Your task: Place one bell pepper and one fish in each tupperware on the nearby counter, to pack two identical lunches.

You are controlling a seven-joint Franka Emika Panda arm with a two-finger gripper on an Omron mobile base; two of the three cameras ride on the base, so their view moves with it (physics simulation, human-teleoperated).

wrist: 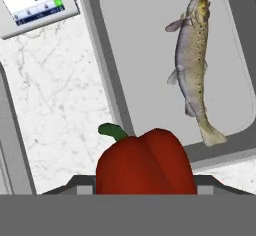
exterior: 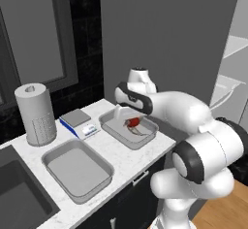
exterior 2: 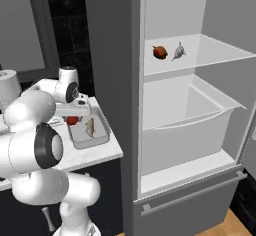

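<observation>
My gripper (exterior: 129,118) hangs low over the right tupperware (exterior: 147,139) on the counter (exterior: 127,158), shut on a red bell pepper (exterior: 133,122). In the hand view the bell pepper (wrist: 145,162) covers my fingertips, and its green stem points left. A speckled fish (wrist: 192,65) lies lengthwise on the tupperware floor (wrist: 140,55). The left tupperware (exterior: 77,170) holds nothing. In the open fridge, a second bell pepper (exterior 2: 160,52) and a second fish (exterior 2: 179,52) rest on the upper shelf.
A kitchen scale (exterior: 80,122) stands just behind the two containers, and a paper towel roll (exterior: 35,114) is farther left. The dark sink (exterior: 19,194) is at the counter's left end. The fridge drawer (exterior 2: 190,112) is shut on the right.
</observation>
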